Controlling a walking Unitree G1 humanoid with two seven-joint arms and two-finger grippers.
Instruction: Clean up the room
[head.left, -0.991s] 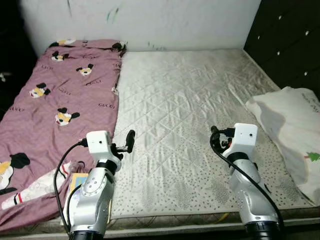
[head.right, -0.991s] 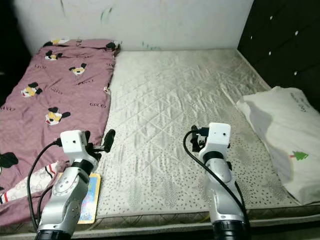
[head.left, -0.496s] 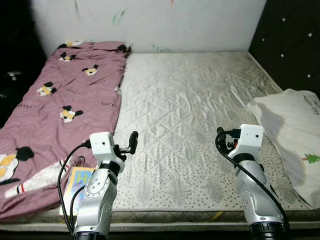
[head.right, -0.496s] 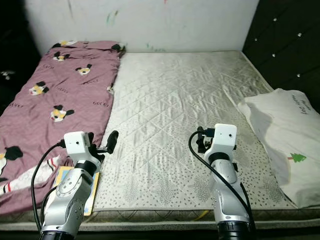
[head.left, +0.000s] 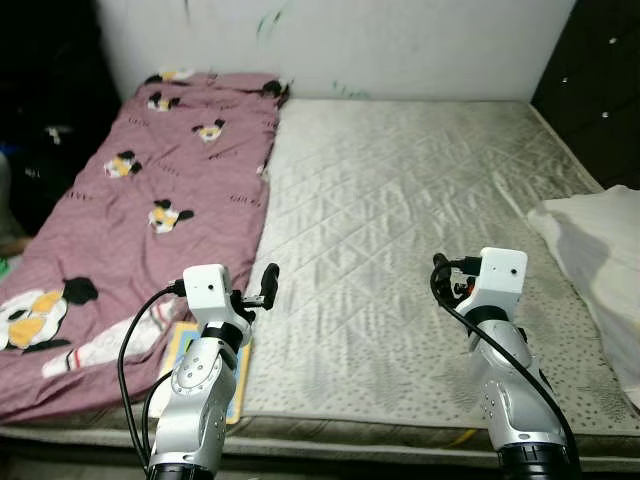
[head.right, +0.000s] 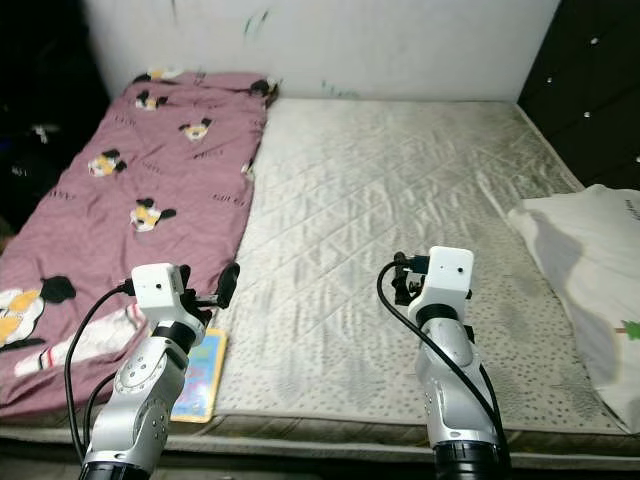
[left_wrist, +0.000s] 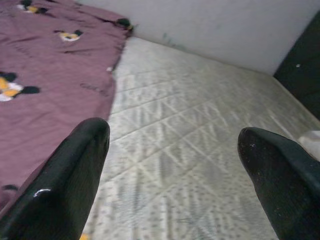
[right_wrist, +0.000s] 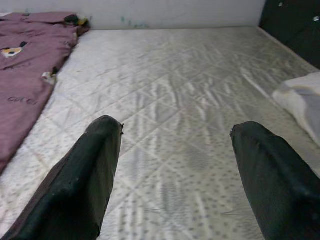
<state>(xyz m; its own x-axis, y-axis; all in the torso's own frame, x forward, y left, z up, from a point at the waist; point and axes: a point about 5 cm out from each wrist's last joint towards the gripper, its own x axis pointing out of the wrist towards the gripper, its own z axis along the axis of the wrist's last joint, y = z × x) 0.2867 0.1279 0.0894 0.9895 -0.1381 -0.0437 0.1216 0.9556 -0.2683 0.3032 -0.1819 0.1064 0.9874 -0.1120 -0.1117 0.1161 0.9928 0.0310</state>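
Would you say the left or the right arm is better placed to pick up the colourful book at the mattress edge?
Left, probably: the book lies just below the open left gripper, by the purple sheet; the right gripper hovers farther off over the bare mattress.

Left hand (left_wrist: 172, 165) and right hand (right_wrist: 175, 175) held forward (fingers spread wide); both empty.

The right end effector (right_wrist: 172, 175) hangs fingers spread above the quilted mattress (right_wrist: 170, 90) — purple blanket (right_wrist: 25, 65) and white pillow (right_wrist: 300, 97) flanking.

The quilted grey mattress (head.left: 400, 200) is seen from above by both eye views; it is viewed low and close along the fingers by each wrist view.
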